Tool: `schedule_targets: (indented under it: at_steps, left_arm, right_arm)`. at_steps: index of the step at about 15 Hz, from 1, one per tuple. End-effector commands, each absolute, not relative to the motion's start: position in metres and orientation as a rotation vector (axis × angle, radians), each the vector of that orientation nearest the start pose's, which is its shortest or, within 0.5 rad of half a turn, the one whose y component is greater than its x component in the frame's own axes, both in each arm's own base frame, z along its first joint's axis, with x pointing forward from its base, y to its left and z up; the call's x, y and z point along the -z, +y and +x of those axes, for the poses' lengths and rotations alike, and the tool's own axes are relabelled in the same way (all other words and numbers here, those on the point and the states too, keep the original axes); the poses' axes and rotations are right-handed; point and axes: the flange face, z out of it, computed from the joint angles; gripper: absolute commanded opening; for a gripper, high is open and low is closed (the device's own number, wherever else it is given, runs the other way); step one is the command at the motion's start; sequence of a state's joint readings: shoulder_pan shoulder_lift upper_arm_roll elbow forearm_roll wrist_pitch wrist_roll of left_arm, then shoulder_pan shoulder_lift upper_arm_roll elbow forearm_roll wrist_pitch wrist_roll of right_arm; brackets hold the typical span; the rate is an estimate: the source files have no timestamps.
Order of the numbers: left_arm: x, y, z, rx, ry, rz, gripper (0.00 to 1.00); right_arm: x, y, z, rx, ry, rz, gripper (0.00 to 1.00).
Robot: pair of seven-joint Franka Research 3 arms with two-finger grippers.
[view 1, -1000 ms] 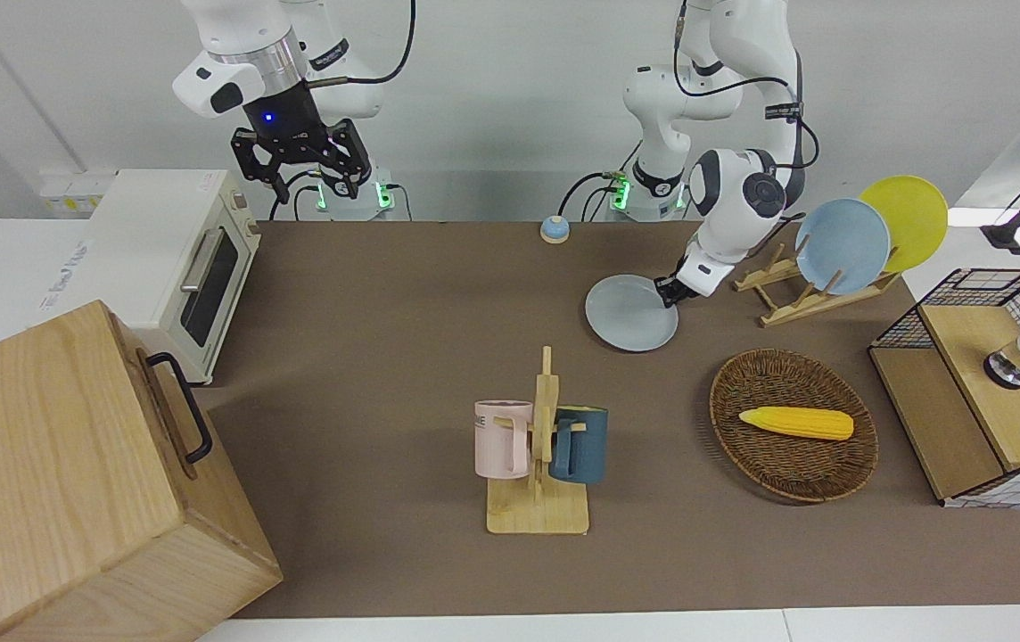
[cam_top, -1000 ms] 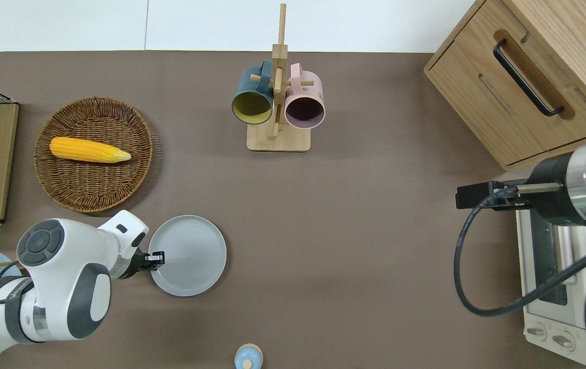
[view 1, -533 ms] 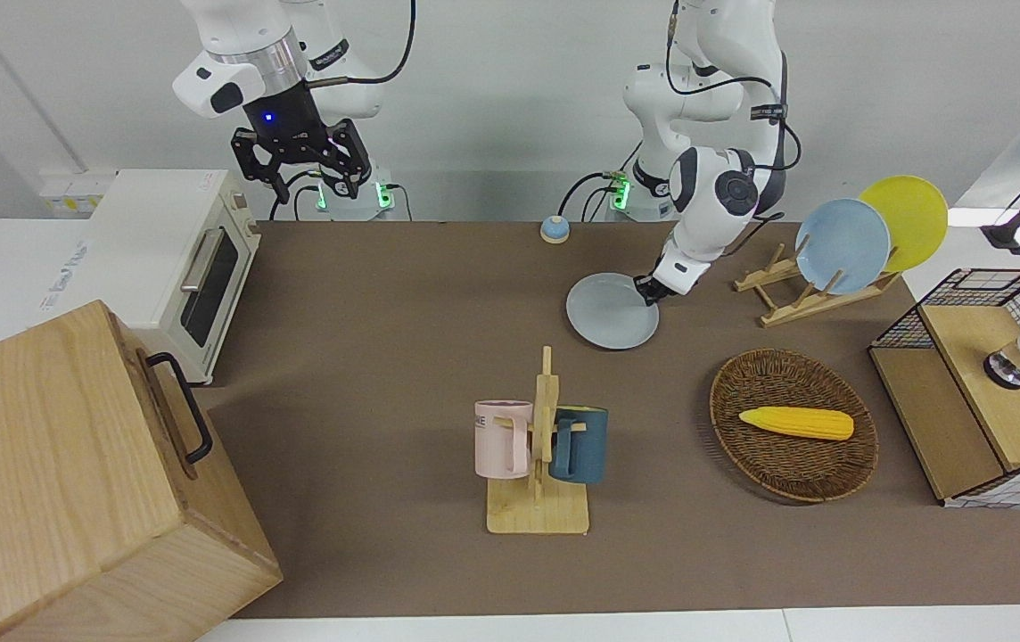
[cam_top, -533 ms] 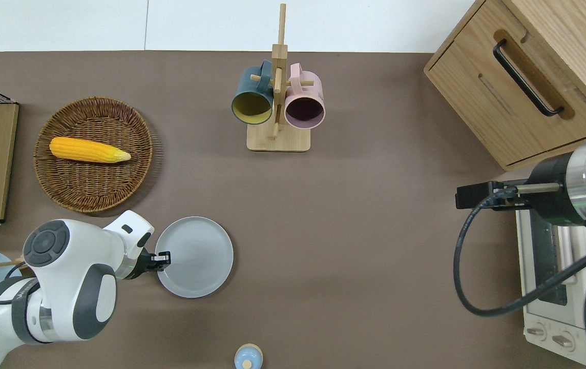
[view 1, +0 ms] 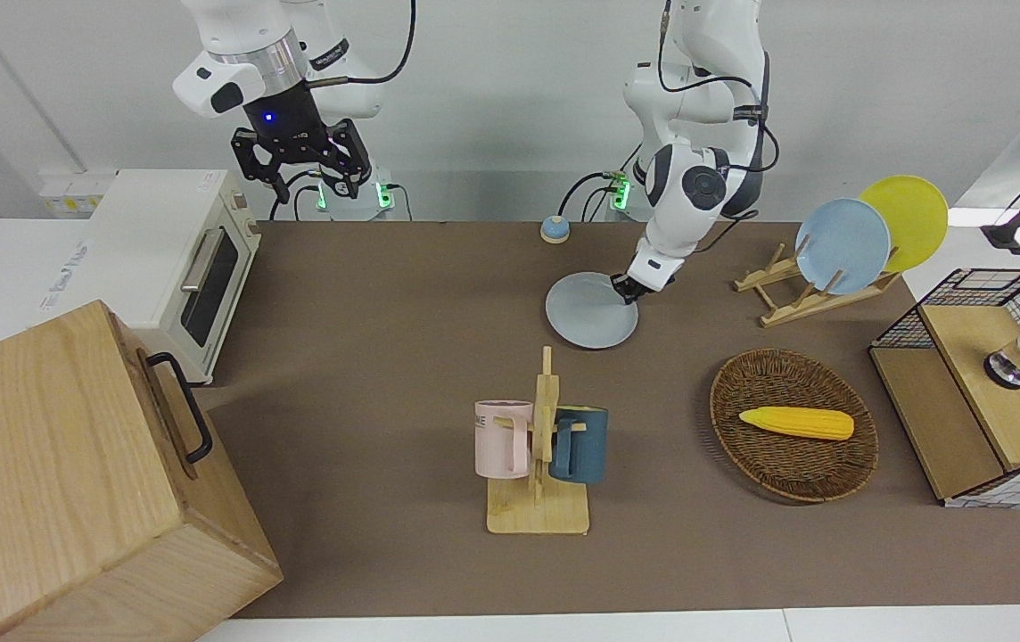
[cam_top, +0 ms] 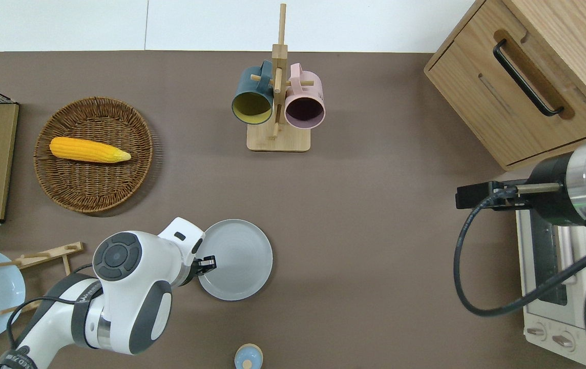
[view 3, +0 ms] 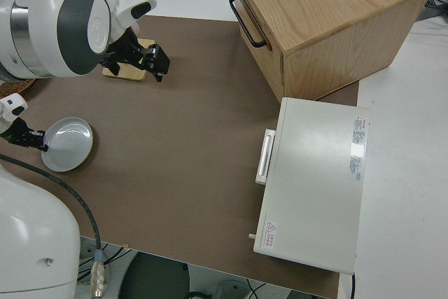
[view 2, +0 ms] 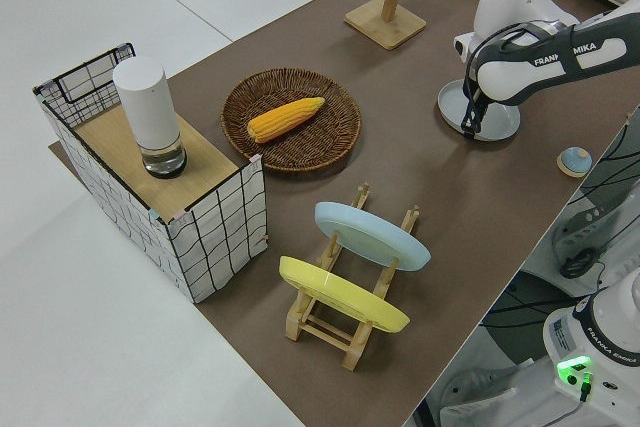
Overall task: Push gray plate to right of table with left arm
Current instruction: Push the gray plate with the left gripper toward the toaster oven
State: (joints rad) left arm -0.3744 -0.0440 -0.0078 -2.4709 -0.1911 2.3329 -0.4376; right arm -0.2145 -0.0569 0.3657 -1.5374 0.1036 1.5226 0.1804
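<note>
Pushing plate [cam_top: 239,259] across table [cam_top: 364,230] mid-slide: left gripper [cam_top: 206,263] at rim, fingers shut. Plate near table middle, close to robots. Next: push on toward toaster end. Right arm parked.

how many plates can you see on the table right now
3. The gray plate lies flat on the table, with the left gripper at its rim. The sky-blue plate and yellow plate stand in the wooden rack.

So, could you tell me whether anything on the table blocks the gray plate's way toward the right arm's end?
Nothing visible does. The left gripper is at the gray plate's rim, and bare table runs from the plate to the toaster oven at that end.
</note>
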Motion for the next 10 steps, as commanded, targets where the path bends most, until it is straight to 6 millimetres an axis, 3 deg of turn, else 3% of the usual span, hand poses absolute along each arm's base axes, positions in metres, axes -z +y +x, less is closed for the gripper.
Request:
schedule_targets:
  at_steps: [1,5,10]
  left_arm:
    - [-0.29,-0.201,0.415,-0.204,-0.367,-3.197,0.0]
    - [-0.293,-0.238,0.405,-0.166,-0.456,-3.194,0.0]
    - [-0.295,-0.264,0.397,-0.144,-0.479,-3.198,0.0]
  right_arm:
    - [-0.668,0.098,0.525,0.036,0.038,-3.035,0.996]
    - [-0.668,0.098,0.525,0.036,0.038,-3.035,0.996]
    - [-0.668,0.098,0.525,0.036,0.038,-3.035,0.996]
